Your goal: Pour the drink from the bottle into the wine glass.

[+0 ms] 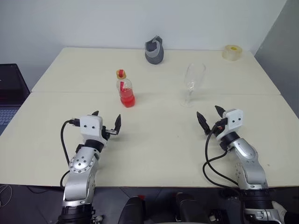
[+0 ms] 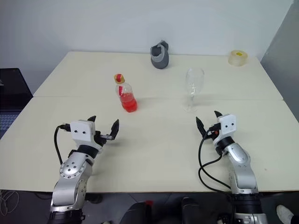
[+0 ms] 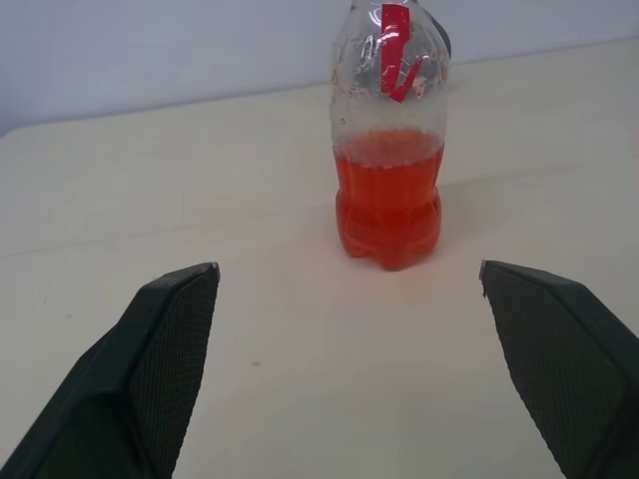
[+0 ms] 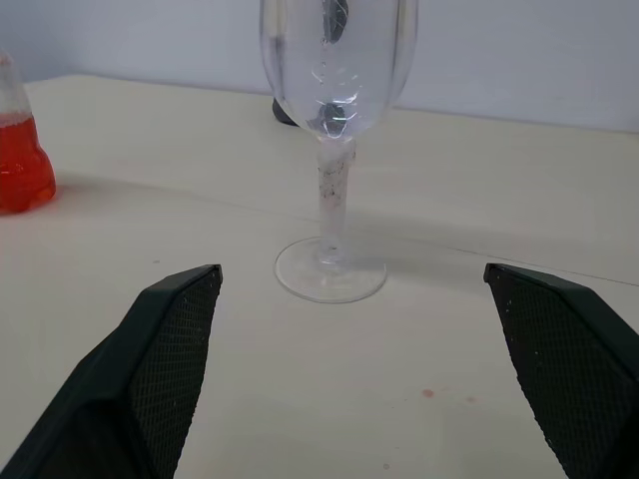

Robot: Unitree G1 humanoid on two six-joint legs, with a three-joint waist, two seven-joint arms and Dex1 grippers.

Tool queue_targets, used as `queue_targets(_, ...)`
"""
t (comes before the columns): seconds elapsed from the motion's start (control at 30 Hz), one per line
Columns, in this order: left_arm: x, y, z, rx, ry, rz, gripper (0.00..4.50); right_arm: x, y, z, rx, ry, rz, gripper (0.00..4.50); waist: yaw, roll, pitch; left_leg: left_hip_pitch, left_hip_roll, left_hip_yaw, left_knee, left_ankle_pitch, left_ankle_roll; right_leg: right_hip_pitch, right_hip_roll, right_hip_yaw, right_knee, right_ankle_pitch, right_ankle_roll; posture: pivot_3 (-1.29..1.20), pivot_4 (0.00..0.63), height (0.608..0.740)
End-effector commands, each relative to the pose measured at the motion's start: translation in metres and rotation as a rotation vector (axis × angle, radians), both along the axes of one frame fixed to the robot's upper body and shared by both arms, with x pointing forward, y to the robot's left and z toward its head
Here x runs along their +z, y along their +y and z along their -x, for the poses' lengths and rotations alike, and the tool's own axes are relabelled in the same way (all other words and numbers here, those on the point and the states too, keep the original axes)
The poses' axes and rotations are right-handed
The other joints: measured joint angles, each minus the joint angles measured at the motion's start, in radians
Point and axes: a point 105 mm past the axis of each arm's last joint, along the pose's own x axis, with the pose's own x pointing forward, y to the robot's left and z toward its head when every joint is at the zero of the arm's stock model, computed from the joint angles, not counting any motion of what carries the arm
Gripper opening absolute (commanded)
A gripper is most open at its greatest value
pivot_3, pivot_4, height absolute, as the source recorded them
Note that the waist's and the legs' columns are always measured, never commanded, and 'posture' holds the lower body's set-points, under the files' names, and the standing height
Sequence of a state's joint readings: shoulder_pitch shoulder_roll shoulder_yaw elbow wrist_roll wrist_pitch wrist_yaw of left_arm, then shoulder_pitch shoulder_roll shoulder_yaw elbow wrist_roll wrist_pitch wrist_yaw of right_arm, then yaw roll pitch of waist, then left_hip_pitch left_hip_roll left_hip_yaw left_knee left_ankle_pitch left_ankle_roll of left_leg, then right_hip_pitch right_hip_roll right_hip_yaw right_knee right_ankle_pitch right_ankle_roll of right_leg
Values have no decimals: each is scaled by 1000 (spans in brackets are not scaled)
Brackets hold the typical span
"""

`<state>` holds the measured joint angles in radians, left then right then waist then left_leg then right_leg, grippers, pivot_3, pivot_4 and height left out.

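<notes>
Bottle (image 1: 125, 89) holding red drink (image 3: 387, 198), capped, upright mid-desk (image 1: 154, 140); wine glass (image 1: 192, 84) upright, well apart toward right edge. Left end effector (image 1: 107, 122) spread, empty; right end effector (image 1: 209, 116) spread, empty.

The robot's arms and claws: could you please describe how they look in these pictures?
Both arms are silver-grey metal with round jointed segments. Each wrist carries a white boxy housing with small dark dots, and a black cable loops from it down along the forearm. The left claw and right claw each have two black pointed fingers; the wrist views show a fine mesh texture on their inner faces.
</notes>
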<state>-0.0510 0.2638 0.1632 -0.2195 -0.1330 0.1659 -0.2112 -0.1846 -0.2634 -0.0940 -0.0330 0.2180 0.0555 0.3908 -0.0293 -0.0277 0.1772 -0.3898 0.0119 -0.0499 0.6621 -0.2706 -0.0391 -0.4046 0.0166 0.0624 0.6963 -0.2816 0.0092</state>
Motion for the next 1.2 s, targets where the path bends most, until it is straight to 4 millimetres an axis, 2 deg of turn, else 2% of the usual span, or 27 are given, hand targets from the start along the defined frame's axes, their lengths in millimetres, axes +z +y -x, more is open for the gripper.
queue_targets(0.03,11,-3,0,-24,-48,-18,4480,15,3,-1,13,-61,1,4500,0,0,0,0,0,0,0,0,0,0,0,0,0,0,0,0,150,740)
queue_targets(0.57,13,-9,1,-54,-56,7,4480,14,9,2,69,-50,-2,4500,0,0,0,0,0,0,0,0,0,0,0,0,0,0,0,0,150,740)
queue_targets(0.8,20,-14,-1,-120,-87,38,4480,22,19,11,132,-74,-3,4500,0,0,0,0,0,0,0,0,0,0,0,0,0,0,0,0,150,740)
queue_targets(1.2,25,-19,-7,-147,-106,26,4480,34,15,13,81,-129,-37,4500,0,0,0,0,0,0,0,0,0,0,0,0,0,0,0,0,150,740)
